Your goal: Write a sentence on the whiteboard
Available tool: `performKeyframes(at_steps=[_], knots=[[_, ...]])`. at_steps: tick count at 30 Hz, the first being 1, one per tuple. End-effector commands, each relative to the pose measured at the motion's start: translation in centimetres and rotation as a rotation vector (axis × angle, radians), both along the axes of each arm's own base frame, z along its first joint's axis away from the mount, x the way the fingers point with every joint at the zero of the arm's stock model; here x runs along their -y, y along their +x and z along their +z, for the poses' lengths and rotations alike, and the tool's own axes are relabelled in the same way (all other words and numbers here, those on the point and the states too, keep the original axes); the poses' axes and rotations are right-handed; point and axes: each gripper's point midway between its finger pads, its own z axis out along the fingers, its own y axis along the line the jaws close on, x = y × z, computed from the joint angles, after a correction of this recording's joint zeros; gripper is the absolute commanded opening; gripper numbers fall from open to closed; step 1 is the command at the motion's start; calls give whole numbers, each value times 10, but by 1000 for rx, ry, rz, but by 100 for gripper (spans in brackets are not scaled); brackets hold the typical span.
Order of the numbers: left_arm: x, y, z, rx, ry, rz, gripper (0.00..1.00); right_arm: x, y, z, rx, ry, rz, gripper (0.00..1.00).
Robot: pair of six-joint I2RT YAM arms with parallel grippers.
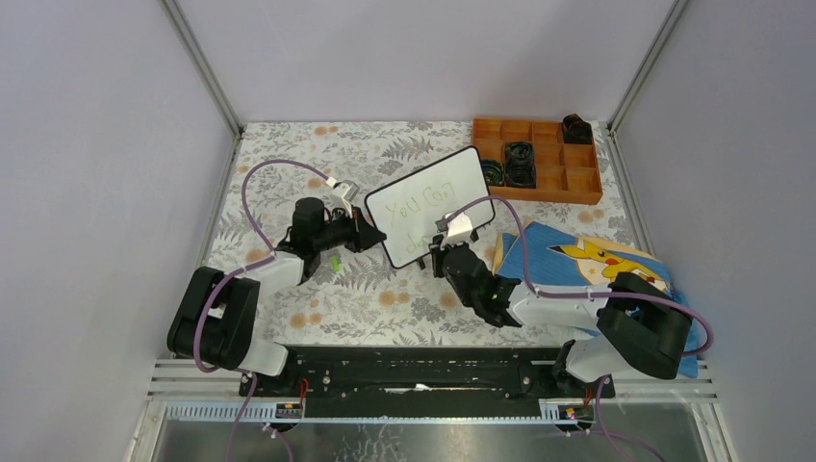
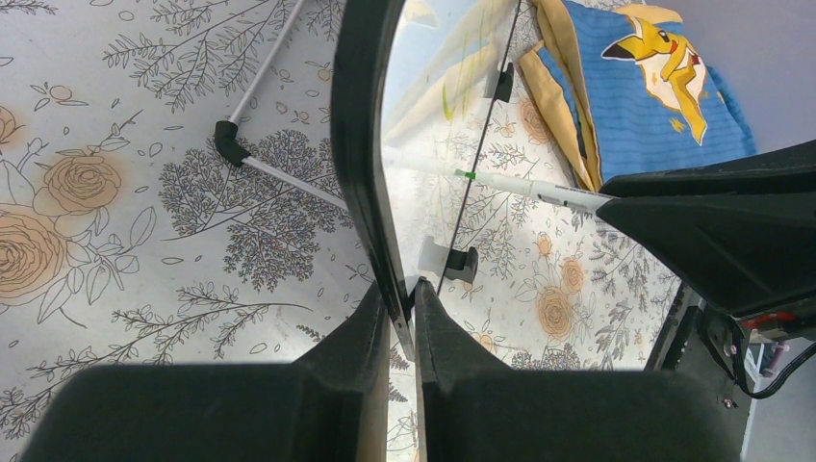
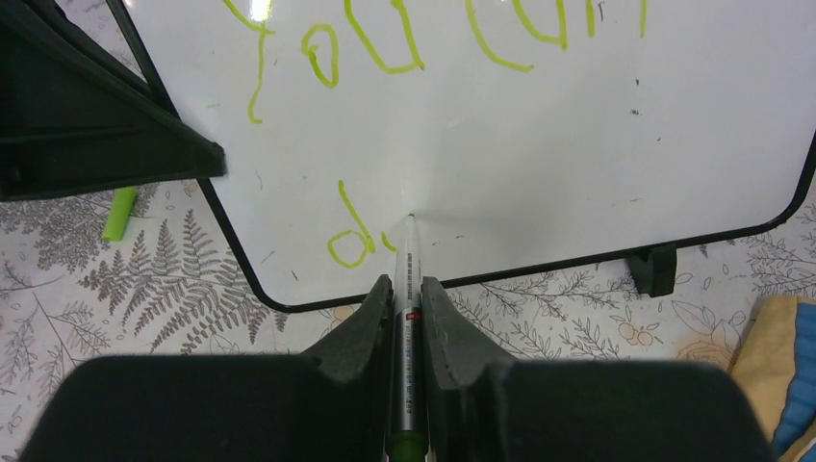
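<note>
At mid-table: the whiteboard [image 1: 428, 207] stands on its small black feet on the floral table cover [image 1: 385, 303], between the two arms, with its writing face towards the right arm.
Left gripper [image 2: 404, 300]: clenched on the board's black-framed edge, which looks like bracing.
Right gripper [image 3: 407, 286]: clamped around a marker [image 3: 409, 252], whose tip appears to touch the board's lower part.
Sentence [image 3: 385, 43]: the green top line reads "You Can"; below it are a "d" and the start of another stroke beside the tip.
Done: by my reading, the first line and the opening letter of the second.
Left: the rest of the second line; the white to the right of the tip is bare.
Marker cap [image 3: 120, 214]: green, lying on the cover just beside the board's corner.
Elsewhere: a Pikachu cloth [image 1: 597, 258] by the right arm; an orange compartment tray [image 1: 577, 197] at the far edge, holding dark ring-shaped items.
</note>
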Motion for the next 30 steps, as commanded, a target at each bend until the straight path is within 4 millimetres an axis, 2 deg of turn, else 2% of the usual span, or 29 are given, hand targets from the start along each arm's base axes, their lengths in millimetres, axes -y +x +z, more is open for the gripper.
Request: performKeyframes(at_steps=[1,8,21,30], knots=[[-10,-7,-31,-48,110,18,0,-7,16,27,51,44,-23,0],[-10,-7,-31,-48,109,17,0,-14,13,26,41,56,10,0],[-9,-7,-31,-48,110,16,0,-19,0,10,-15,73,76,0],[-9,-7,-31,-46,113,17,0,-15,-5,-1,-44,62,80,0]])
